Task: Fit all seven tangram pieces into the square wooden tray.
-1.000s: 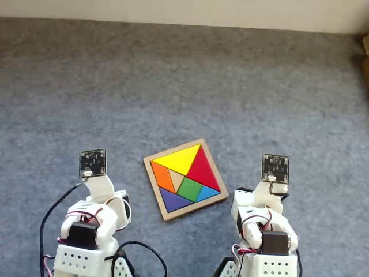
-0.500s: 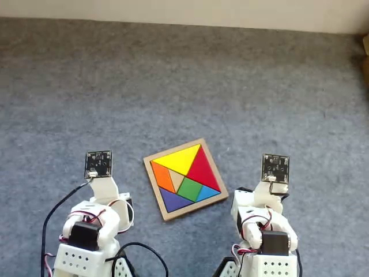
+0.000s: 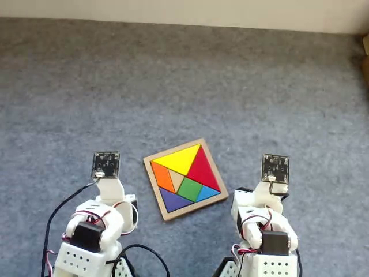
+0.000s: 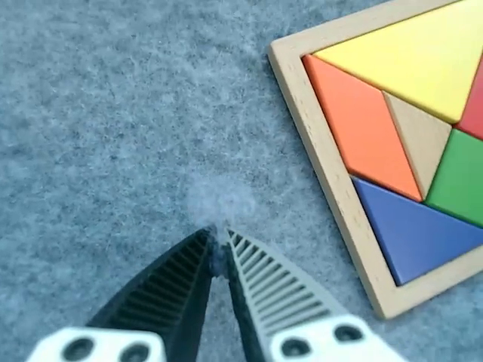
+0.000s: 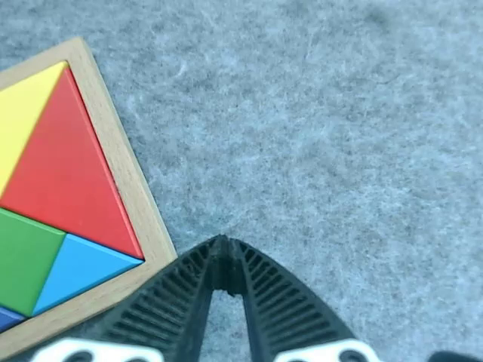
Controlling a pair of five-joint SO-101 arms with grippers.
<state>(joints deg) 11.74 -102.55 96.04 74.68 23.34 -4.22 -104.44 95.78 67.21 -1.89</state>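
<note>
The square wooden tray (image 3: 153,157) lies turned on the grey carpet between the two arms, holding yellow (image 3: 180,158), red (image 3: 201,168), orange (image 3: 162,176), tan (image 3: 176,179), green (image 3: 188,188), light blue (image 3: 207,192) and dark blue (image 3: 172,200) pieces flush inside. My left gripper (image 4: 219,243) is shut with nothing in it, over bare carpet beside the tray's edge (image 4: 326,175) by the orange piece (image 4: 359,128). My right gripper (image 5: 224,247) is shut and empty, just off the tray's rim (image 5: 132,181) near the red piece (image 5: 68,177) and light blue piece (image 5: 79,268).
Grey carpet (image 3: 184,81) stretches wide beyond the tray up to a pale wall strip (image 3: 184,11) at the back. Both arm bases (image 3: 86,248) (image 3: 268,254) sit at the near edge. A brown object (image 3: 366,52) pokes in at the far right.
The left arm has swung a little toward the tray. The right arm and the tray have not moved.
</note>
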